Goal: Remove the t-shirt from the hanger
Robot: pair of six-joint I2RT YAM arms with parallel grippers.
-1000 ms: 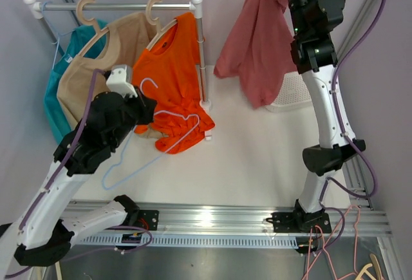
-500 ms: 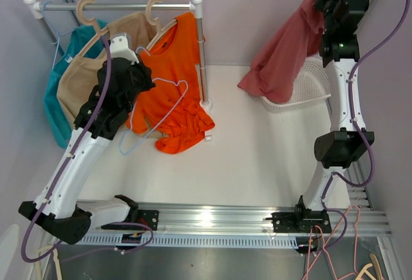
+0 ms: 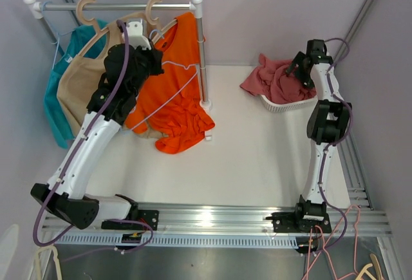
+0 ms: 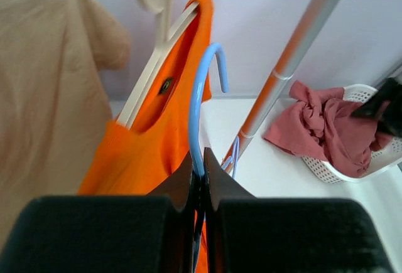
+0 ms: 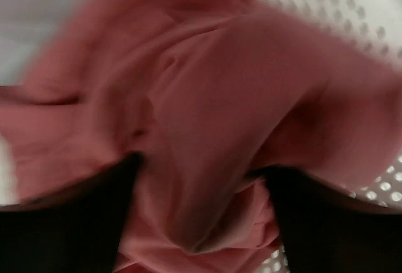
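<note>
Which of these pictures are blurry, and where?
Right wrist view: the red t-shirt and white basket are motion-blurred. Left wrist view: the left end effector is out of focus, the blue hanger sharper. Top external view: sharp, glare on the aluminium rail.

Rack post [image 3: 201,48], orange shirt [image 3: 180,100] block left; bare table [image 3: 257,151] — then basket [image 3: 280,105].

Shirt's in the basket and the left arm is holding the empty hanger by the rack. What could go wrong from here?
Cloth of the red t-shirt sits between the open fingers of the right gripper, so pulling away may drag it out. Part of it hangs over the rim of the basket. The blue hanger, pinched in the left gripper, is close to the orange t-shirt and rack post and may snag.
</note>
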